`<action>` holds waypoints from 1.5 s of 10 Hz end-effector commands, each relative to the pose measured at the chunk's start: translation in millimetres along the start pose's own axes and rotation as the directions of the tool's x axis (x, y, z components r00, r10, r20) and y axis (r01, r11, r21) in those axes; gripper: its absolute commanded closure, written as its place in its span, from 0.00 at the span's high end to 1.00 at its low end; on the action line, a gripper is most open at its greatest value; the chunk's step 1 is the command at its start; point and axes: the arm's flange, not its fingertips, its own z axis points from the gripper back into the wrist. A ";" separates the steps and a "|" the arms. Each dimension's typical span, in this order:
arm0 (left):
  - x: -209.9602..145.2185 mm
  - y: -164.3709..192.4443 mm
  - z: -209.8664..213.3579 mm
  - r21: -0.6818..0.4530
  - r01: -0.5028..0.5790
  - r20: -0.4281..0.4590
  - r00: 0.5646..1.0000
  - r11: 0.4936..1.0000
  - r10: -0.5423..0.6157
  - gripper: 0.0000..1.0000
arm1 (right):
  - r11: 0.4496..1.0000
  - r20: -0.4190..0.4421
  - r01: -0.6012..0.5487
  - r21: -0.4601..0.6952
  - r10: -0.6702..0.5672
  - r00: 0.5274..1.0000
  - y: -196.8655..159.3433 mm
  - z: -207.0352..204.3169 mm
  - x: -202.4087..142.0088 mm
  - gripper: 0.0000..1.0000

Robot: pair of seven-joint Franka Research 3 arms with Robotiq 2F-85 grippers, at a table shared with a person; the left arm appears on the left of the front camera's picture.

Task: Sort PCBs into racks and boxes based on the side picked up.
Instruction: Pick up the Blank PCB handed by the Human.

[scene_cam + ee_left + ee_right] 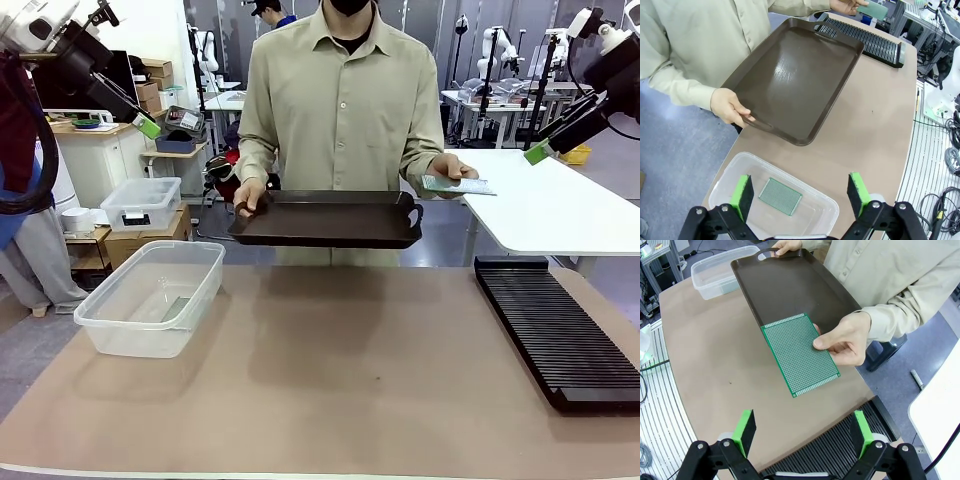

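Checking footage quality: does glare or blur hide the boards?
Left wrist view: glare on the tray, lying PCB sharp in the tub. Right wrist view: held PCB crisp. Front view: even light, soft shadow on the table.

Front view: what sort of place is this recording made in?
Probably a robotics lab or workshop: white workbenches stand behind the person, cardboard boxes and a clear lidded bin sit at the left, and loose cables lie beside the table.

glossy brown tray, clear plastic tub
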 end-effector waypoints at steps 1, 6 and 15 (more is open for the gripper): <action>-0.1 -0.8 -0.7 -0.001 0.002 -0.002 1.000 1.000 -0.002 1.00 | 1.000 0.002 -0.015 0.013 0.015 1.000 0.0 -1.0 -2.7 1.00; -0.1 -0.8 -0.7 -0.001 0.002 -0.002 1.000 1.000 -0.002 1.00 | 0.980 -0.005 0.189 0.064 -0.189 0.982 -7.1 -0.1 1.7 1.00; -0.1 -0.8 -0.7 -0.001 0.002 -0.002 1.000 1.000 -0.002 1.00 | 0.546 -0.207 0.775 0.320 -0.758 0.619 -76.7 -43.3 -63.9 1.00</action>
